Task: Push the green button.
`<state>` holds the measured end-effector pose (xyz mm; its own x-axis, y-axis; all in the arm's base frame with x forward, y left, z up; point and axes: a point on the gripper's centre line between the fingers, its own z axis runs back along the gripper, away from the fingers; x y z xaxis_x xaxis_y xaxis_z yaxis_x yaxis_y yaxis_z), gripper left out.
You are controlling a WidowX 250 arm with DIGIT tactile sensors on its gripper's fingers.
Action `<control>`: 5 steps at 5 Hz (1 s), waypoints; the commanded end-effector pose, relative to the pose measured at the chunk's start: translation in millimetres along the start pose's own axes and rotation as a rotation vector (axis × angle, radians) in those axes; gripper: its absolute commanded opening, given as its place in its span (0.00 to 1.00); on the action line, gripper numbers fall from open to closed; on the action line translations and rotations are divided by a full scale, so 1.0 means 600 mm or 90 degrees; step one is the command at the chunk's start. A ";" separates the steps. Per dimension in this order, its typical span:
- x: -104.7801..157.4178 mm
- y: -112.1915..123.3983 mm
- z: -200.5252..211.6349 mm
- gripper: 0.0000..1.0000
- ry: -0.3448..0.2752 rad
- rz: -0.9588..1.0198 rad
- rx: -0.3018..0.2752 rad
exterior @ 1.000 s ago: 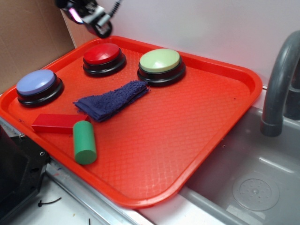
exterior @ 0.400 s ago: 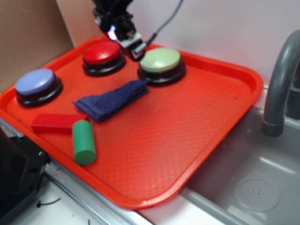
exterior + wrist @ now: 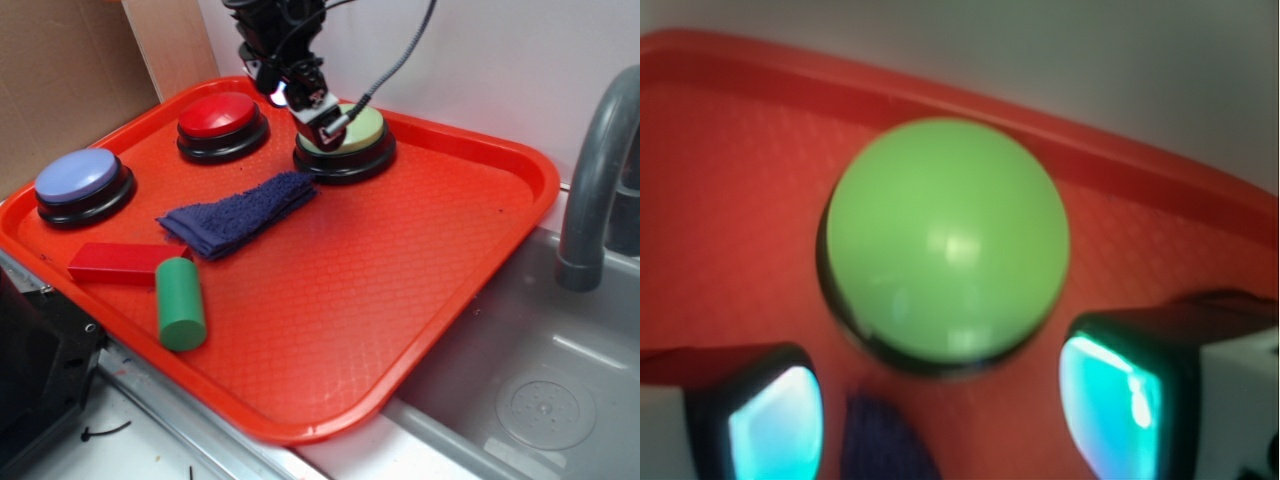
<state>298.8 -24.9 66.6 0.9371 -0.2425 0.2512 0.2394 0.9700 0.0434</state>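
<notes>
Pincer [image 3: 318, 112] spread wide, empty, just above the green button [image 3: 948, 240]

Kitchen-like setup: sink [image 3: 560, 400], faucet [image 3: 595, 170]

The gripper [image 3: 322, 118] hangs over the near-left part of the green button [image 3: 358, 137], which sits at the back of the red tray [image 3: 350, 300]; whether it touches the dome cannot be told. To the left stand a red button [image 3: 220, 122] and a blue button [image 3: 80, 183]. A dark blue cloth [image 3: 238, 214] lies in front of the green button, with a red block [image 3: 118, 262] and a green cylinder [image 3: 180, 303] near the tray's front-left edge.
</notes>
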 end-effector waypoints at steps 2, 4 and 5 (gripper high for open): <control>0.021 -0.008 -0.013 1.00 -0.004 -0.002 0.020; 0.008 0.005 0.092 1.00 -0.038 0.003 0.065; -0.009 0.014 0.119 1.00 -0.016 0.027 0.061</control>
<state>270.5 -14.9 117.8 0.9533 -0.2058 0.2209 0.1835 0.9760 0.1170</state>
